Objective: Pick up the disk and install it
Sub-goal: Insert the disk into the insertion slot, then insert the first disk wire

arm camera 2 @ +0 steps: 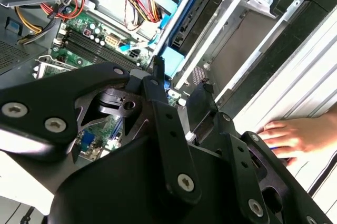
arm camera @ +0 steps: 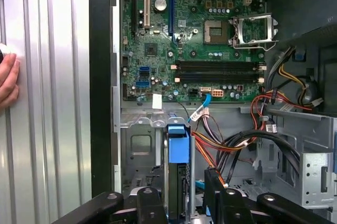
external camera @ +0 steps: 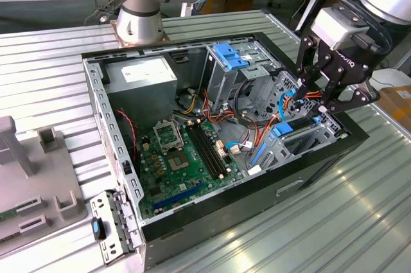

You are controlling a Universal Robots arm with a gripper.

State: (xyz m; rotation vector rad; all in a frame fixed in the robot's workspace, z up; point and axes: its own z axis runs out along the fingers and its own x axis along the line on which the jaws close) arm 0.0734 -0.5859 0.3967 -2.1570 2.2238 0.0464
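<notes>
Gripper (external camera: 316, 96) hangs over the computer case (external camera: 359, 133) at 3 o'clock in the exterior view, jaws apart, straddling the disk (arm camera: 177, 150); disk stands on edge in the drive bay (arm camera: 138, 150), 3 o'clock of motherboard (external camera: 183, 157)

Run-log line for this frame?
gripper: open, straddling disk | disk: on edge in drive bay | person's hand: on table beside computer case
</notes>
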